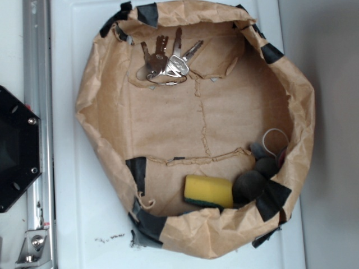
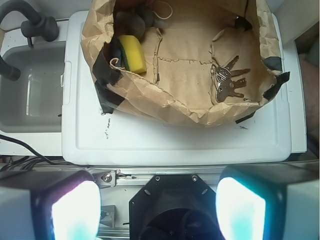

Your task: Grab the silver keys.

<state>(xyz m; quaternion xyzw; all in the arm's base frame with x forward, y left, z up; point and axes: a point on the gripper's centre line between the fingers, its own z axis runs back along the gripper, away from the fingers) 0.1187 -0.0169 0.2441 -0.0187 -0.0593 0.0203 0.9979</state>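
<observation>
A: White tabletop (image 1: 84,224), with a taped brown-paper basket (image 1: 90,101) on it. The silver keys (image 1: 167,60) lie fanned at one end, well apart from the yellow sponge (image 1: 208,191).

B: The gripper (image 2: 159,207) hangs wide open, outside the basket. Best to descend straight over the ring, clearing the paper wall.

A: Only the wrist view shows the fingers (image 2: 75,210) and a sink (image 2: 30,95).

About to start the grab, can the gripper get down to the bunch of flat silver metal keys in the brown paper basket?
Probably yes: the silver keys lie uncovered on the basket's floor, near one wall, apart from the yellow sponge.
</observation>
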